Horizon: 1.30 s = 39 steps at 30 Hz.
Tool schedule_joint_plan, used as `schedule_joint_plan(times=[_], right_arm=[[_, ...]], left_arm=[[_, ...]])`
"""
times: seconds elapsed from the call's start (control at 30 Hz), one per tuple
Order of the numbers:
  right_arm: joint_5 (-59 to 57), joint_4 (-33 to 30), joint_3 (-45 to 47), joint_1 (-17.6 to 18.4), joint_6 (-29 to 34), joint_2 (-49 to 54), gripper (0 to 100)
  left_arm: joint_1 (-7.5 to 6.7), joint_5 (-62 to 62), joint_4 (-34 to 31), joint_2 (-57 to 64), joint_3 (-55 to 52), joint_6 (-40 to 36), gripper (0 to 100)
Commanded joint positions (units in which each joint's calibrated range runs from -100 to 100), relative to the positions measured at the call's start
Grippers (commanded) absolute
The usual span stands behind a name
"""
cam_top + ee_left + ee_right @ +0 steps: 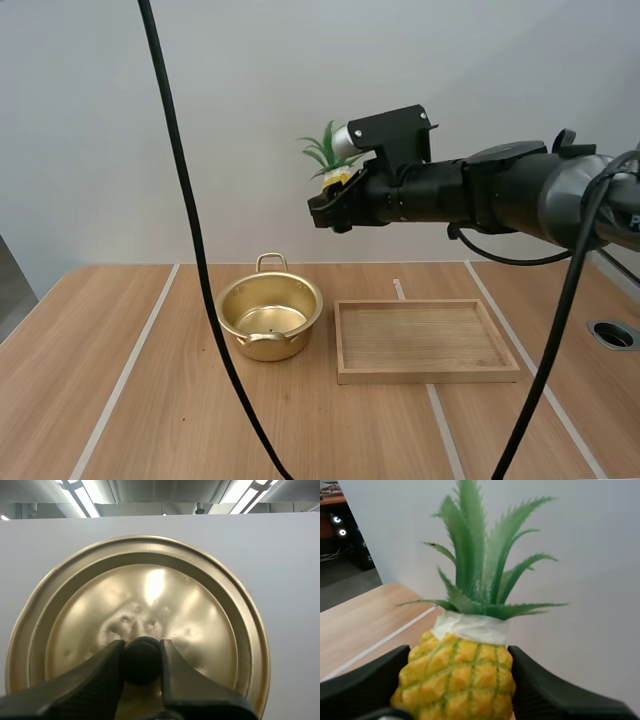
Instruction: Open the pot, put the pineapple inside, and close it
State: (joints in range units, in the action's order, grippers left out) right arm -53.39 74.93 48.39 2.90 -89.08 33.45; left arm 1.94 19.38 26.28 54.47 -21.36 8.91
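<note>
The gold pot (269, 318) stands open on the table, left of centre, nothing inside it. High above and to its right, my right gripper (333, 205) is shut on a yellow pineapple (337, 176) with a green leafy crown; the right wrist view has the pineapple (456, 672) upright between the two fingers (555, 695). My left gripper (142, 662) is shut on the black knob (142, 659) of the gold lid (150, 600), held up so its top faces the camera.
A shallow wooden tray (425, 375) lies on the table just right of the pot. A round grommet hole (612, 334) sits near the table's right edge. Bare wood stretches left of the pot and along the front.
</note>
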Motion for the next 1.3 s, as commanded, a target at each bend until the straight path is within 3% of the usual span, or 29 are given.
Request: schedule_joint_plan(times=[0.0,0.37,0.53,1.27], right_arm=[[-3.87,3.03,-0.49,0.31,-3.19,-2.38,0],[2.46,5.34,-0.49,8.02,-10.47,-9.49,0],[6.07,5.34,-0.49,10.61,-10.92,-13.31,0],[5.12,9.04,-3.9,10.92,-10.92,-30.44,0]], left_arm=[[0.11,-1.44,0.55,0.28,0.37,-0.24,0],[0.11,-1.44,0.55,0.28,0.37,-0.24,0],[0.11,-1.44,0.55,0.28,0.37,-0.24,0],[0.11,-1.44,0.55,0.28,0.37,-0.24,0]])
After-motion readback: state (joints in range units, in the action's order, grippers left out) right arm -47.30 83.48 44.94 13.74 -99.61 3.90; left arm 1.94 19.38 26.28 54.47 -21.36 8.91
